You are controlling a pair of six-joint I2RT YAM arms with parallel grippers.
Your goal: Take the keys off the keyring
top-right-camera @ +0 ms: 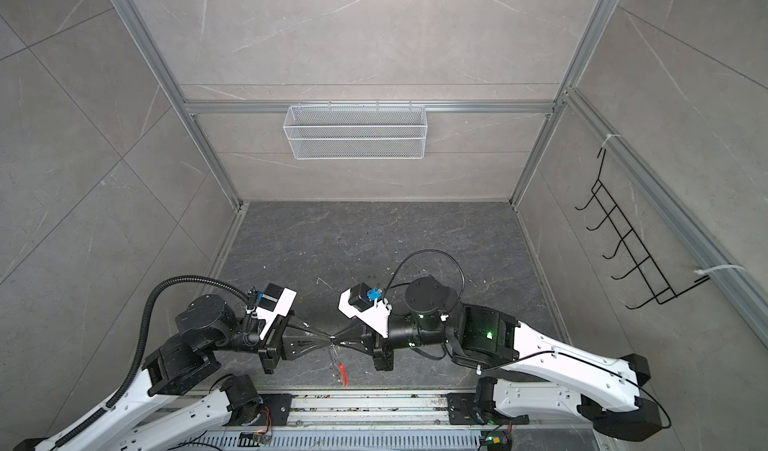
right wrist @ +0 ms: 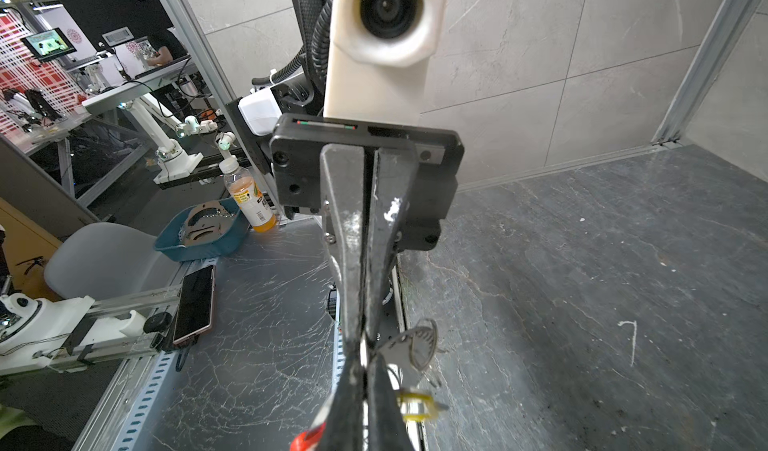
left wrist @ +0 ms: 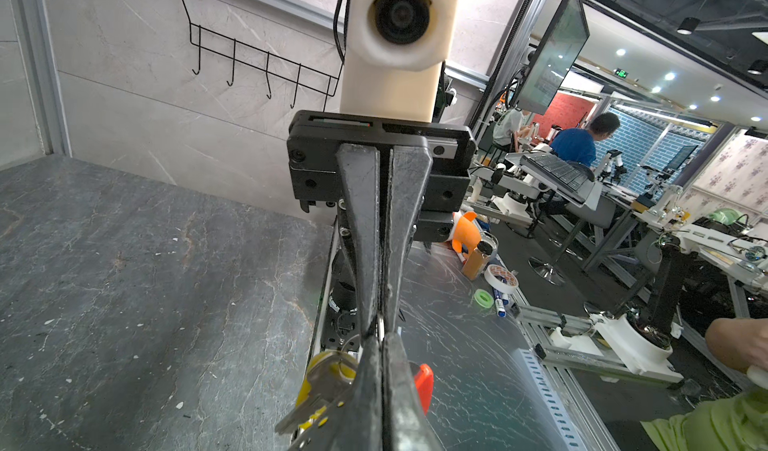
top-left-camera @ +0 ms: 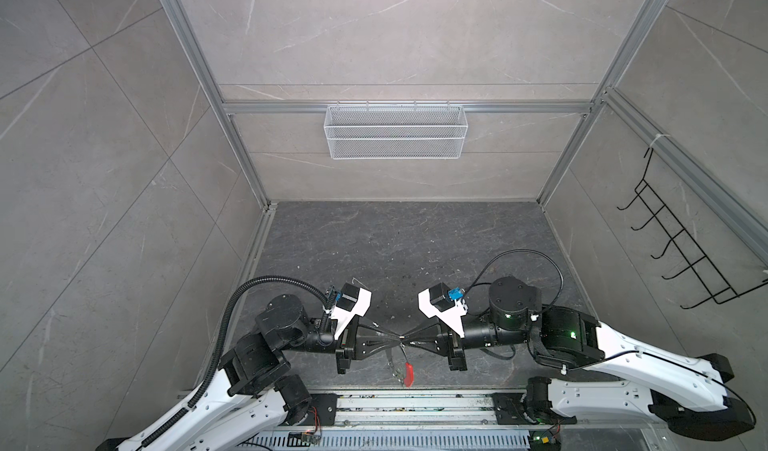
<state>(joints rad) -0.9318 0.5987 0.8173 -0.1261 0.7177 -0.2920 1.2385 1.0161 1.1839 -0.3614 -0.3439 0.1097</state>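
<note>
The keyring (top-left-camera: 409, 372) hangs between my two grippers just above the dark floor at the front, its red sleeve (left wrist: 424, 384) lowest. The keys (top-left-camera: 395, 371) dangle from it. One silver key with a yellow tag (left wrist: 322, 384) shows in the left wrist view, and that tag (right wrist: 415, 405) and a key head (right wrist: 420, 342) show in the right wrist view. My left gripper (top-left-camera: 397, 337) and right gripper (top-left-camera: 409, 337) meet tip to tip. Both are shut on the thin metal hoop at its top. The hoop's wire is mostly hidden by the fingers.
A white mesh basket (top-left-camera: 395, 131) hangs on the back wall. A black hook rack (top-left-camera: 681, 237) is on the right wall. An aluminium rail (top-left-camera: 415, 405) runs along the front edge, right below the hanging keyring.
</note>
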